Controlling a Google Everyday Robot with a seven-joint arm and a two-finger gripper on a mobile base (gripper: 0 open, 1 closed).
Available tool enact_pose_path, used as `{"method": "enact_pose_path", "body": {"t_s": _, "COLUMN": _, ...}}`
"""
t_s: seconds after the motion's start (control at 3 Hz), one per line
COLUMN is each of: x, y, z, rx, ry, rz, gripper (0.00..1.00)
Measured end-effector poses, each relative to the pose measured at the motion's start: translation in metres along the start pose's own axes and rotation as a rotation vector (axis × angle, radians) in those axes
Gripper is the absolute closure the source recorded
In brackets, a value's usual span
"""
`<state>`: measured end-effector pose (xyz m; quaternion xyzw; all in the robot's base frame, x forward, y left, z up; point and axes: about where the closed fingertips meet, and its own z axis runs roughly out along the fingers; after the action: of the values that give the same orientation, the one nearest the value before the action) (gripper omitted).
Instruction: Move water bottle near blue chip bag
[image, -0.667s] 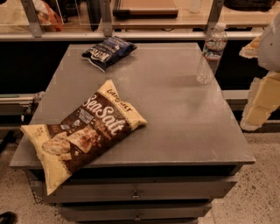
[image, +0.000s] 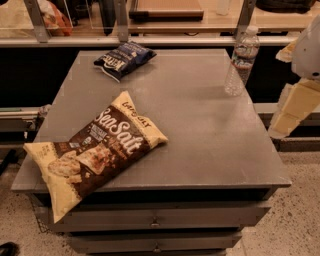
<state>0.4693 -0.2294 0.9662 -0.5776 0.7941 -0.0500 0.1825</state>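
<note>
The water bottle (image: 241, 62) is clear with a white cap and a pale label band. It stands upright at the far right edge of the grey table (image: 200, 130). The blue chip bag (image: 124, 59) is small and dark blue with white lettering. It lies at the far left of the table, well apart from the bottle. My gripper (image: 294, 111) and the white and cream arm are off the table's right side, to the right of the bottle and a little nearer the camera. The gripper touches nothing.
A large tan-and-brown "Sea Salt" bag (image: 95, 150) lies at the table's front left, overhanging the edge. A shelf rail (image: 165, 40) with metal posts runs behind the table. Drawers (image: 155, 220) sit below the tabletop.
</note>
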Motion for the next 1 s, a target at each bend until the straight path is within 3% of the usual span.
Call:
{"method": "enact_pose_path", "body": {"t_s": 0.33, "x": 0.007, "y": -0.036, "z": 0.021, "rx": 0.07, "ry": 0.0, "rz": 0.05, "gripper": 0.0}}
{"method": "enact_pose_path", "body": {"t_s": 0.67, "x": 0.02, "y": -0.089, "z": 0.039, "rx": 0.156, "ry": -0.042, "rz": 0.164, "gripper": 0.0}}
{"method": "enact_pose_path", "body": {"t_s": 1.0, "x": 0.021, "y": -0.125, "z": 0.054, "rx": 0.198, "ry": -0.136, "rz": 0.253, "gripper": 0.0}}
